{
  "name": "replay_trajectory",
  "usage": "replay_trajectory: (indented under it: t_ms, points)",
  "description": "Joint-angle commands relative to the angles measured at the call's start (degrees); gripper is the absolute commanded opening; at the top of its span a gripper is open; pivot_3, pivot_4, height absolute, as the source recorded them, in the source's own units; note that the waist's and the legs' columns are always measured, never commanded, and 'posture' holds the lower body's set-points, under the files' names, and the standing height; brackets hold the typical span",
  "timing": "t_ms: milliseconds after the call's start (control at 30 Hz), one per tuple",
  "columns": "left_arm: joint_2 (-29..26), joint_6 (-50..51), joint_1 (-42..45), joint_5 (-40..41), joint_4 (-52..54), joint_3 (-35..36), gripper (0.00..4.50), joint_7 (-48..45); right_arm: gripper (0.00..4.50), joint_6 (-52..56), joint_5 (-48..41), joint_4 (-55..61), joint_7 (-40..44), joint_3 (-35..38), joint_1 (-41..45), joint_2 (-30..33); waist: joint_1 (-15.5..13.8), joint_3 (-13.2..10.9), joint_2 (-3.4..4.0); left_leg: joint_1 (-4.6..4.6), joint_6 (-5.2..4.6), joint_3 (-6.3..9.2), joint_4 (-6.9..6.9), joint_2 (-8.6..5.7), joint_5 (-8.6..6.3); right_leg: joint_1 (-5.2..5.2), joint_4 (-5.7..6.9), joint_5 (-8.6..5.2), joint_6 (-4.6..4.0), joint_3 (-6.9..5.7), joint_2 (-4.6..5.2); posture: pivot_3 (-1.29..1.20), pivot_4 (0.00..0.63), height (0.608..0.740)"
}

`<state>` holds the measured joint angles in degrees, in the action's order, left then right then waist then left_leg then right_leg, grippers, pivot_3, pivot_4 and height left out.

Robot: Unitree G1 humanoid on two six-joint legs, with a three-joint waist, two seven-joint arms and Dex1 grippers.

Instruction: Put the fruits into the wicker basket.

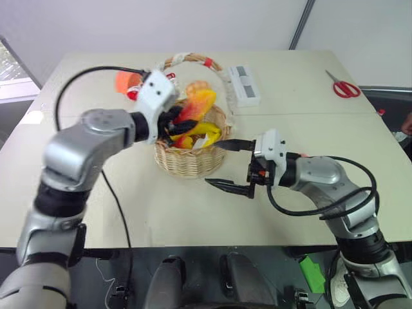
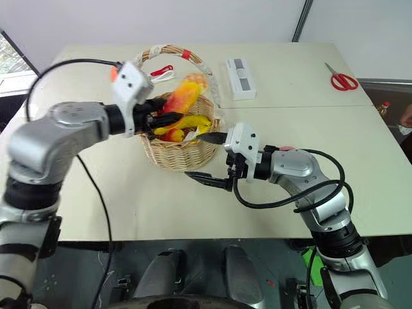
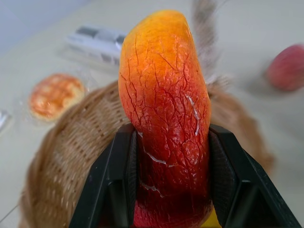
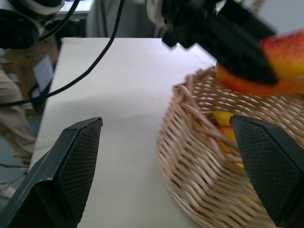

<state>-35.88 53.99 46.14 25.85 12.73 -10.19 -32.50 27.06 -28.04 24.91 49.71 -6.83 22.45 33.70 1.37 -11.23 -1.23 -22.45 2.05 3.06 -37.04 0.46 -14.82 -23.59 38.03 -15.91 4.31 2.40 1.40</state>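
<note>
Right gripper (image 1: pixel 230 165) was held wide, empty, wicker basket (image 1: pixel 187 161) just beyond its fingertips. Mango (image 3: pixel 164 114) was clamped in left gripper (image 1: pixel 172 122) over basket, banana (image 1: pixel 207 131) below it. Risk: if released w/ mango near rim, tip-out onto table was judged possible.

Bright, even daylight — soft shadows, blurred wrist-view backgrounds

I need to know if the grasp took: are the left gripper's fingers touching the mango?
Touching. In the left wrist view both black fingers press against the sides of the mango, with no gap, above the wicker basket.
</note>
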Motion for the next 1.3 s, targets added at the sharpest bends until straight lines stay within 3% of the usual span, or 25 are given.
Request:
replay_trajectory:
  t_ms: [33,133,300,467,933,1033,1067,1133,1300]
  points:
    - [0.6,-3.8,1.5,-1.5,-1.0,1.2,3.00,-1.7,4.50,-0.4,1.4,0.7,-1.8,4.7,-1.4,2.6,-0.2,0.0,0.00,-0.06,0.00,0.02,-0.01,0.04,0.00,-0.05,0.01,0.00,0.00,0.00,0.00,0.00,0.150,0.740]
    - [0.7,-6.5,1.0,-1.9,-1.5,2.0,4.49,-3.6,4.50,-0.2,3.4,-1.5,-2.4,10.1,-4.5,7.7,-0.6,0.0,0.01,-0.09,0.00,0.00,-0.04,0.00,0.00,-0.04,0.00,0.00,0.00,0.00,0.05,0.00,0.150,0.740]
    - [0.3,-16.5,-5.2,0.4,3.9,4.6,4.49,-11.7,4.50,-0.4,4.6,-6.6,-1.8,19.6,-11.4,14.7,-0.7,0.0,0.00,-0.08,0.00,-0.05,-0.07,-0.04,0.00,0.06,-0.06,0.00,0.02,-0.01,0.13,0.00,0.150,0.740]
    - [0.2,-18.1,-12.3,0.3,10.0,2.1,4.49,-14.8,4.50,1.2,3.7,-11.7,-4.2,23.8,-14.5,13.3,-0.4,0.0,0.01,0.03,-0.01,-0.16,-0.06,0.08,0.00,0.10,-0.03,0.00,0.02,0.12,0.08,0.00,0.150,0.740]
    - [2.7,-15.9,-15.3,0.2,11.9,1.1,4.49,-13.3,4.50,-2.4,8.9,-25.6,-6.7,18.2,-11.0,7.8,-0.4,0.0,0.03,0.07,-0.02,-0.36,-0.10,0.05,0.00,0.15,-0.01,0.00,0.02,0.12,0.00,0.00,0.150,0.740]
    - [2.6,-15.9,-15.8,0.9,12.5,1.7,4.50,-13.8,3.66,-3.1,8.8,-24.6,-6.4,18.1,-11.2,7.5,-0.4,0.0,0.03,0.07,-0.02,-0.36,-0.10,0.06,0.00,0.15,-0.01,0.00,0.02,0.12,0.00,0.00,0.150,0.740]
    - [2.5,-15.9,-15.8,0.9,12.6,1.7,4.50,-13.8,3.10,-4.0,9.1,-23.8,-6.3,18.0,-11.4,7.6,-0.4,0.0,0.03,0.07,-0.02,-0.36,-0.10,0.06,0.00,0.15,0.00,0.00,0.02,0.12,0.00,0.00,0.150,0.740]
    - [2.2,-16.1,-16.1,1.2,12.7,2.4,4.50,-13.9,2.46,-4.9,9.0,-20.9,-5.9,17.8,-11.5,7.8,-0.4,0.0,0.03,0.07,-0.02,-0.36,-0.10,0.05,0.00,0.15,0.00,0.00,0.02,0.12,-0.01,0.00,0.150,0.740]
    - [-0.2,-15.8,-19.0,5.4,10.9,12.9,4.50,-13.6,2.38,-1.2,3.6,-6.4,-4.0,15.6,-7.8,7.4,0.2,0.0,0.08,0.08,-0.02,-0.27,-0.10,0.18,0.00,0.10,0.02,0.00,0.02,0.12,-0.10,0.00,0.150,0.740]
